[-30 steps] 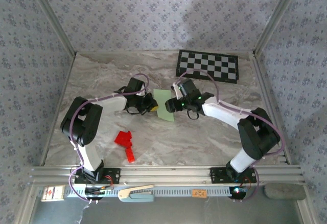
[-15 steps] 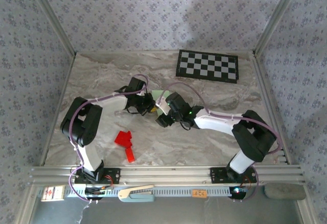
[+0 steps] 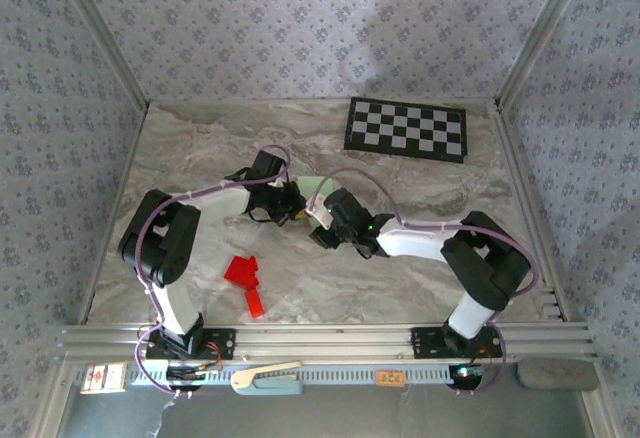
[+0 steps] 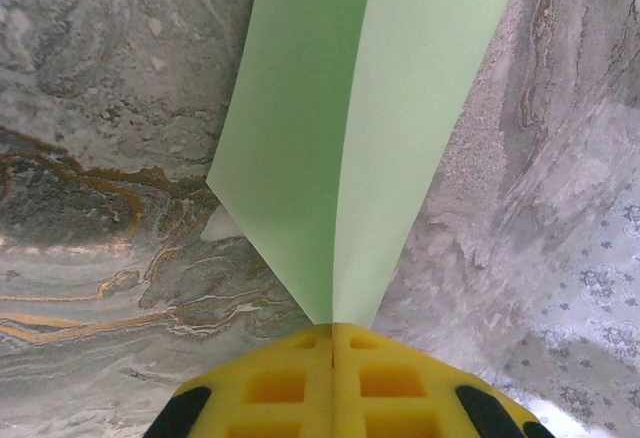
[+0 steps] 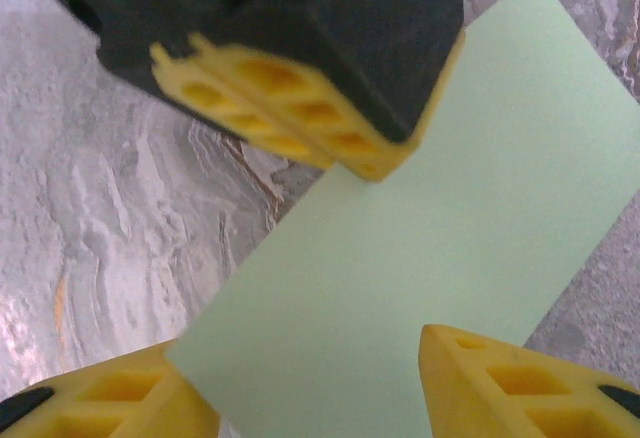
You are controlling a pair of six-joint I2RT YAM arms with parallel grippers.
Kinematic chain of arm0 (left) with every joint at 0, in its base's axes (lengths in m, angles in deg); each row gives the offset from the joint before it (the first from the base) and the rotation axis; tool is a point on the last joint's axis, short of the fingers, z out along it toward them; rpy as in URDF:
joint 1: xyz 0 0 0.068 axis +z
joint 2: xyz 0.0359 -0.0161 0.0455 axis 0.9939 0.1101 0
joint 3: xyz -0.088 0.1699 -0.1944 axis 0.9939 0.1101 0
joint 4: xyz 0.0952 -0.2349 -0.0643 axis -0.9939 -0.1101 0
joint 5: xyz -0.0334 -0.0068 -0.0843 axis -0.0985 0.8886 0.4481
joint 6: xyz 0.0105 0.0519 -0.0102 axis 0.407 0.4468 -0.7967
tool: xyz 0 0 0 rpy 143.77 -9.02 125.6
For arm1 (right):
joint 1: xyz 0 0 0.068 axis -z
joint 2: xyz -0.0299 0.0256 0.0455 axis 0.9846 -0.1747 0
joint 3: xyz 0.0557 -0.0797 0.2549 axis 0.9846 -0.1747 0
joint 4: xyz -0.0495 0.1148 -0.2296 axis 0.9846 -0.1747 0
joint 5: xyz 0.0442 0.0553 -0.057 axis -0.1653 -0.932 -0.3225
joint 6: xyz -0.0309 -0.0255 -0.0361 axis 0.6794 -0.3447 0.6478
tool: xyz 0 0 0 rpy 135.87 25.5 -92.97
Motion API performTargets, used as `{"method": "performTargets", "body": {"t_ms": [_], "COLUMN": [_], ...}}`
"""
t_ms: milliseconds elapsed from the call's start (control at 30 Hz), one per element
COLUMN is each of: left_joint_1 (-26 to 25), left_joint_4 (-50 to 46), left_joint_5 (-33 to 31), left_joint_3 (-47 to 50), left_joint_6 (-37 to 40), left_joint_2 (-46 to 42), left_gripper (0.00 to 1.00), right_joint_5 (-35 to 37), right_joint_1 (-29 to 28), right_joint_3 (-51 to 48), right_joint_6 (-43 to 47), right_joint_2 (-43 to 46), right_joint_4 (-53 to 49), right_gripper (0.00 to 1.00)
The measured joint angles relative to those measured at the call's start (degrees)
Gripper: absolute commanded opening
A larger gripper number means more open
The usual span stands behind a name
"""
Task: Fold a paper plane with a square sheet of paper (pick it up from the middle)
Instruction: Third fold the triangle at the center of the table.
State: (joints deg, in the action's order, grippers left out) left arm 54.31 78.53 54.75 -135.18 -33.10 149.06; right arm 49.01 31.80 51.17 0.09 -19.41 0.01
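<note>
Left wrist view showed my left gripper (image 4: 333, 330) pinched shut on the paper (image 4: 340, 108). My right gripper (image 5: 305, 373) stood open around its end; I judged a slow, square close best.

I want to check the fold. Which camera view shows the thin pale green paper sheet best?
The left wrist view: the pale green paper sheet rises from the shut left gripper, its centre crease plain. The right wrist view shows one flat face, no crease; the top view shows a sliver of it.

Marbled grey table (image 3: 200, 148), floral-papered walls (image 3: 300, 28).
</note>
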Motion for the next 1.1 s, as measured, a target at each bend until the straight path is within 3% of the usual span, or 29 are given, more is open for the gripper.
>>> {"method": "performTargets", "body": {"t_ms": [233, 667, 800, 867, 1000, 1100], "left_joint_1": [0.0, 0.0, -0.1, -0.1, 0.0, 0.9], "left_joint_4": [-0.4, -0.9, -0.9, -0.9, -1.7, -2.9], "left_joint_5": [0.0, 0.0, 0.0, 0.0, 0.0, 0.0], "left_joint_3": [0.0, -0.3, -0.3, -0.3, -0.5, -0.7], "left_joint_6": [0.0, 0.0, 0.0, 0.0, 0.5, 1.7], "left_joint_2": [0.0, 0.0, 0.0, 0.0, 0.0, 0.0], "left_gripper": [0.00, 0.00, 0.01, 0.04, 0.20, 0.32], "right_joint_5": [0.0, -2.4, -3.0, -3.1, -3.6, -4.9], "right_joint_1": [0.3, 0.4, 0.4, 0.4, 0.4, 0.4], "right_joint_3": [-3.0, -2.4, -2.1, -2.0, -1.7, -1.6], "right_joint_6": [-0.2, -0.2, -0.2, -0.4, -0.7, -1.0], "right_joint_2": [3.6, 3.0, 2.2, 2.0, 1.9, 1.9], "right_joint_4": [1.9, 2.5, 2.5, 2.4, 2.4, 1.9], "right_gripper": [0.36, 0.29, 0.18, 0.11, 0.01, 0.00]}}
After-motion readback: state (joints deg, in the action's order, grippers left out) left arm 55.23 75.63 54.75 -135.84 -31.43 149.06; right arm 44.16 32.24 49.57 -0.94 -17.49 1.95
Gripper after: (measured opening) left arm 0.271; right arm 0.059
